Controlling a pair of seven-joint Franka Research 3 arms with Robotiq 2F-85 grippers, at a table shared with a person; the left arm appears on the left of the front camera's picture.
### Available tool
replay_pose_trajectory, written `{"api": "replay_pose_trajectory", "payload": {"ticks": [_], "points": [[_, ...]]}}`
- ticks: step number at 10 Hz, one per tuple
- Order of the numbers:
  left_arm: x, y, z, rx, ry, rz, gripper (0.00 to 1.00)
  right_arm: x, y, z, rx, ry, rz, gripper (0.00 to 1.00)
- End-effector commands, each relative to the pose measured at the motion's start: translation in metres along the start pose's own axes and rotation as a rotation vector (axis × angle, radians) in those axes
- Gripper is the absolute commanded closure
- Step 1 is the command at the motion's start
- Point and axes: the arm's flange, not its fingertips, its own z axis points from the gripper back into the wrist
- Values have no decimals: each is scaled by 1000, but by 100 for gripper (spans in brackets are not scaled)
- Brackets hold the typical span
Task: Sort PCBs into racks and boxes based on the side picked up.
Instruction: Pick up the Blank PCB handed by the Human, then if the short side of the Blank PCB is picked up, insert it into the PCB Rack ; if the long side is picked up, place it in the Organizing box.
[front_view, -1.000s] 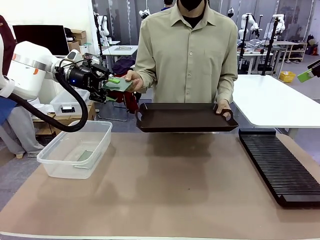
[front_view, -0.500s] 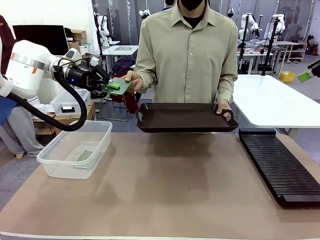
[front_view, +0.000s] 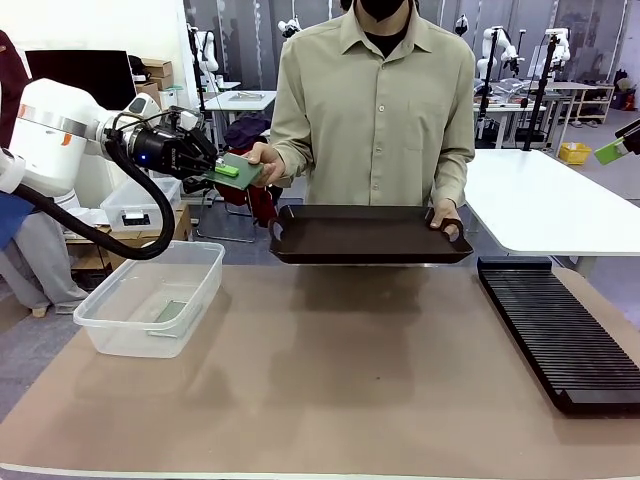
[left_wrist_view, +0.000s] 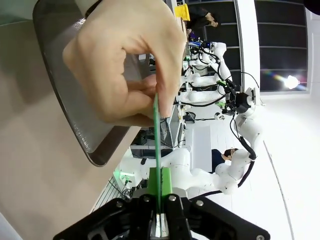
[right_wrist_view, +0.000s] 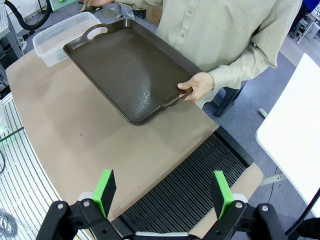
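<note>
A green PCB (front_view: 238, 170) hangs in the air at the far left, above and behind the clear box (front_view: 150, 296). My left gripper (front_view: 222, 172) is shut on its near edge, and the person's hand (front_view: 264, 158) still pinches the far edge. In the left wrist view the PCB (left_wrist_view: 157, 135) stands edge-on between my green pads (left_wrist_view: 165, 181), with the person's fingers (left_wrist_view: 125, 60) on its top. A second green board (front_view: 170, 312) lies flat inside the box. The long black rack (front_view: 560, 330) lies at the right. My right gripper (right_wrist_view: 164, 192) hovers open high above the rack (right_wrist_view: 190, 190).
The person holds a wide dark brown tray (front_view: 370, 238) with the other hand over the table's far edge. A smaller lidded clear box (front_view: 135, 208) stands behind the box. A white table (front_view: 550, 200) sits at the far right. Brown mat (front_view: 350, 380) spans the middle.
My left gripper's jaws have closed onto the PCB that the person holds out. The board has tipped slightly and the tray has shifted a little.
</note>
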Motion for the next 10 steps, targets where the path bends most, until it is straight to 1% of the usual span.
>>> {"api": "replay_pose_trajectory", "payload": {"ticks": [1, 4, 5, 6, 7, 10], "points": [[-8, -1, 3, -28, -7, -18, 100, 0, 1, -1, 13, -5, 1, 0], [-9, -3, 3, -29, -3, -20, 100, 0, 1, -1, 13, -5, 1, 0], [-9, -3, 2, -47, -5, -33, 100, 0, 1, -1, 13, -5, 1, 0], [-7, -2, 0, -76, -19, -2, 100, 0, 1, -1, 13, -5, 1, 0], [-1, -3, 1, -7, 3, -3, 100, 0, 1, -1, 13, -5, 1, 0], [-1, -3, 1, -7, 3, -3, 100, 0, 1, -1, 13, -5, 1, 0]]}}
